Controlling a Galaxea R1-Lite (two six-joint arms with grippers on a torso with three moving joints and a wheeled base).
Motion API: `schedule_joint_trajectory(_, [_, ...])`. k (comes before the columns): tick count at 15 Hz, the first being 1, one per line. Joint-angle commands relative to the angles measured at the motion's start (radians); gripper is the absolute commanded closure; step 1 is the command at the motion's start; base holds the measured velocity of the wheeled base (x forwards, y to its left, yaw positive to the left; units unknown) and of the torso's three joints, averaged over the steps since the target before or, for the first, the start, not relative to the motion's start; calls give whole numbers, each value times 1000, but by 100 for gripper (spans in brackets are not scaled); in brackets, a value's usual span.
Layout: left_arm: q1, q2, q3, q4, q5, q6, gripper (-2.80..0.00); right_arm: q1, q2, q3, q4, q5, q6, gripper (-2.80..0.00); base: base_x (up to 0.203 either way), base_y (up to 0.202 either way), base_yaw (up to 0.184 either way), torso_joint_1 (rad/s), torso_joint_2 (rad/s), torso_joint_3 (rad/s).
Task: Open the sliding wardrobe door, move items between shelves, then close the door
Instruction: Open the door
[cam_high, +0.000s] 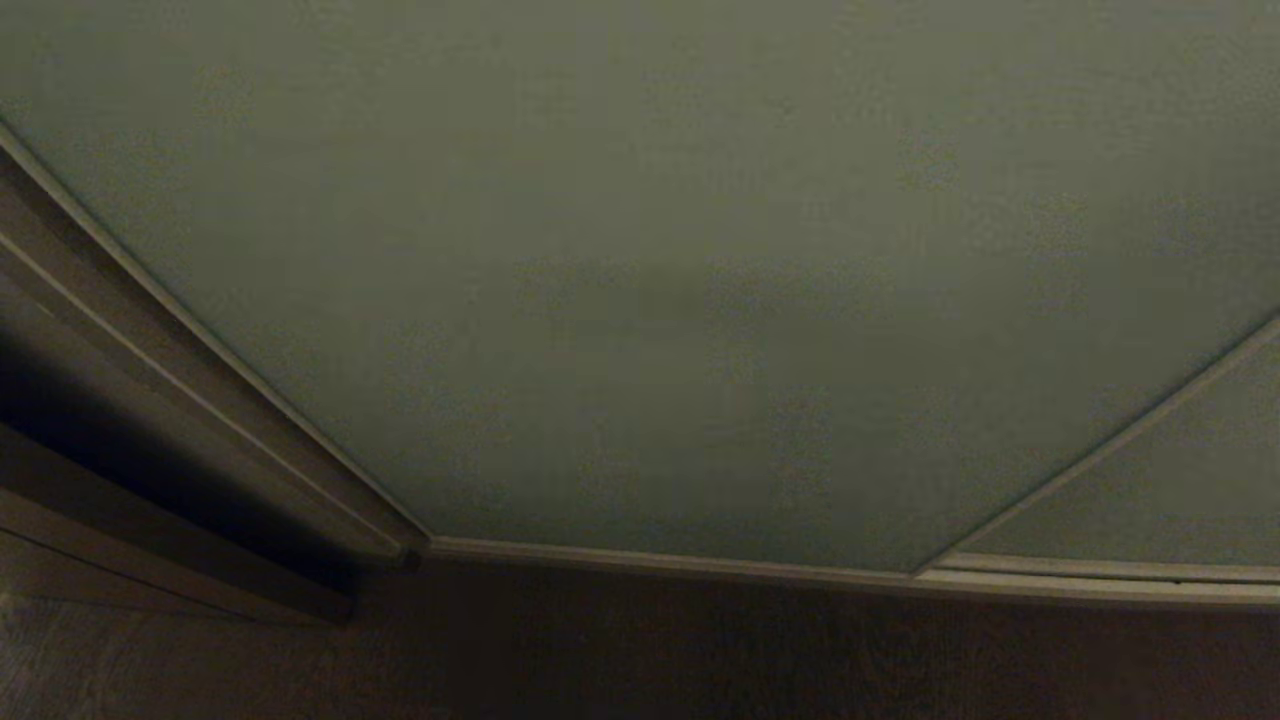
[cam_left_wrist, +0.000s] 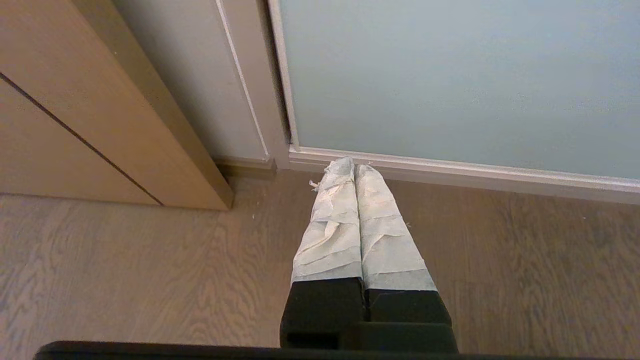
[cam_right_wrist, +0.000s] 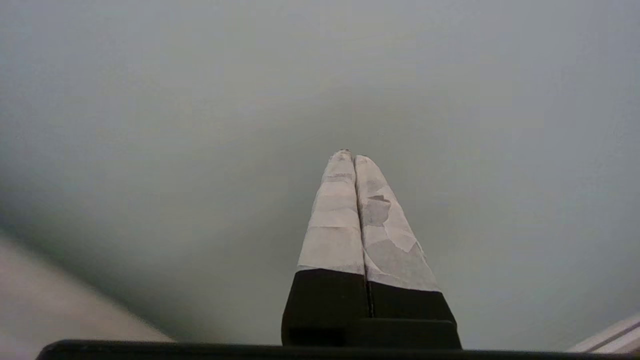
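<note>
Pale grey-green sliding wardrobe door (silvery-beige frame edge).

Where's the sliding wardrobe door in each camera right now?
Head view: sliding wardrobe door fills most of the picture, closed.
Left wrist view: upper right, beyond the left gripper.
Right wrist view: fills the background behind the right gripper.
Shared landmark: the door's pale frame edge.

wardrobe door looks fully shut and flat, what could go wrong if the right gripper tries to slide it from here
The right gripper is shut, its taped fingertips aimed at the bare middle of the sliding wardrobe door, away from the frame edge. No handle shows, so it may skid across the matte panel without moving it. Pushing squarely could press the door into its track rather than slide it.
</note>
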Motion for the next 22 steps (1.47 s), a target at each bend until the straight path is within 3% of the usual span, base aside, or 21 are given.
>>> schedule_joint_trajectory(1, [0, 0, 0, 0, 0, -1, 0, 77, -21, -5, -2, -23, -22, 0, 0, 0, 0, 0, 0, 0])
schedule_joint_trajectory(4, [0, 0, 0, 0, 0, -1, 0, 161, -29, 2, -1, -28, -21, 0, 0, 0, 0, 0, 0, 0])
schedule_joint_trajectory(12, [0, 0, 0, 0, 0, -1, 0, 173, -30, 1, 2, -27, -17, 0, 0, 0, 0, 0, 0, 0])
schedule_joint_trajectory(15, [0, 1, 0, 0, 0, -1, 0, 231, -46, 5, 5, -27, -16, 0, 0, 0, 0, 0, 0, 0])
schedule_joint_trajectory(22, [0, 0, 0, 0, 0, -1, 0, 260, -61, 15, 8, -25, -14, 0, 0, 0, 0, 0, 0, 0])
